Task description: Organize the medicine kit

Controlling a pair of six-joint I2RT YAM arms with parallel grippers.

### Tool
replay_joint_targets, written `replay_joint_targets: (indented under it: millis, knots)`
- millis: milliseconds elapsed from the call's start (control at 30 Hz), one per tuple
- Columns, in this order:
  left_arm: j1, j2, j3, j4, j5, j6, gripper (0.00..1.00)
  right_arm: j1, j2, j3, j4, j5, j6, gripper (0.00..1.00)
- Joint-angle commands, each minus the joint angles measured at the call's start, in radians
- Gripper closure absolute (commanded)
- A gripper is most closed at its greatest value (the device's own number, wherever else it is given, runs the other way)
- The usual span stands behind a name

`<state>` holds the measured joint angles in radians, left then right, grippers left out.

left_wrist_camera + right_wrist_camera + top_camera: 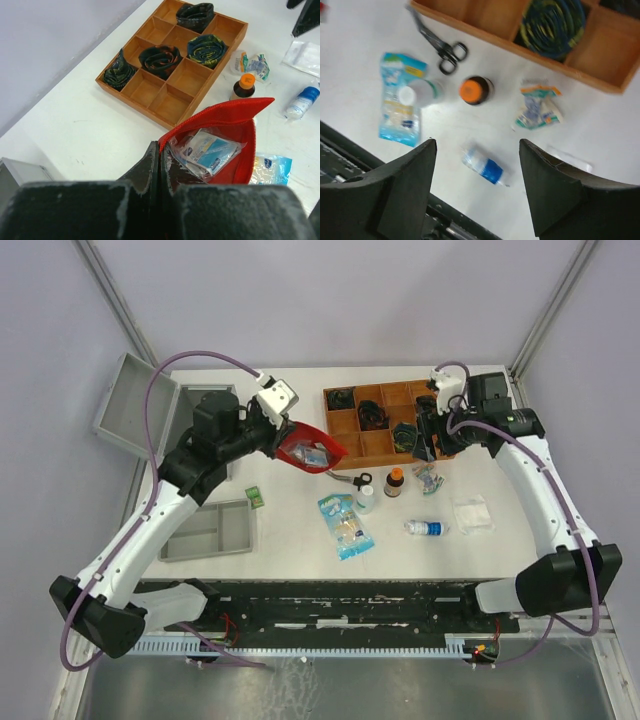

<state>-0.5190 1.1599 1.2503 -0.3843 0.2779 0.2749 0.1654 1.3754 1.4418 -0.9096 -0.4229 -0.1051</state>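
Nearest to the arm bases, a grey plastic tray point(208, 530) is laid on the left. A blue packet point(345, 525) and a small bottle with blue label point(428, 528) are scattered in the middle of the table. Just behind them a brown bottle with orange cap point(395, 482) is stood upright beside the scissors point(350, 480). Above these loose items the right gripper point(477, 145) is held with its jaws wide apart and nothing between them, probably so that one item can be picked next. The red pouch point(227, 135) is pinched at its rim by the fully closed left gripper point(160, 160), and it is kept lifted with its mouth open, so that packets can be received. Further back lies the wooden compartment tray point(385, 420). The medicine kit point(135, 405) is placed at the far left corner, well apart from the loose items.
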Motion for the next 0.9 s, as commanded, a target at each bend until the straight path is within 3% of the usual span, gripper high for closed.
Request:
replay_joint_targets:
  millis: [0, 333, 567, 867]
  knots:
    - [0.013, -0.02, -0.011, 0.076, -0.032, -0.089, 0.97, -0.068, 0.021, -0.104, -0.015, 0.223, -0.072, 0.25]
    - [0.029, -0.009, -0.053, 0.118, -0.05, -0.096, 0.97, -0.167, 0.147, -0.269, -0.108, 0.479, -0.332, 0.31]
    - [0.03, -0.006, -0.08, 0.149, -0.045, -0.094, 0.97, -0.167, 0.246, -0.332, -0.089, 0.51, -0.366, 0.36]
    - [0.03, -0.016, -0.082, 0.153, -0.068, -0.08, 0.97, -0.166, 0.347, -0.35, -0.031, 0.483, -0.36, 0.51]
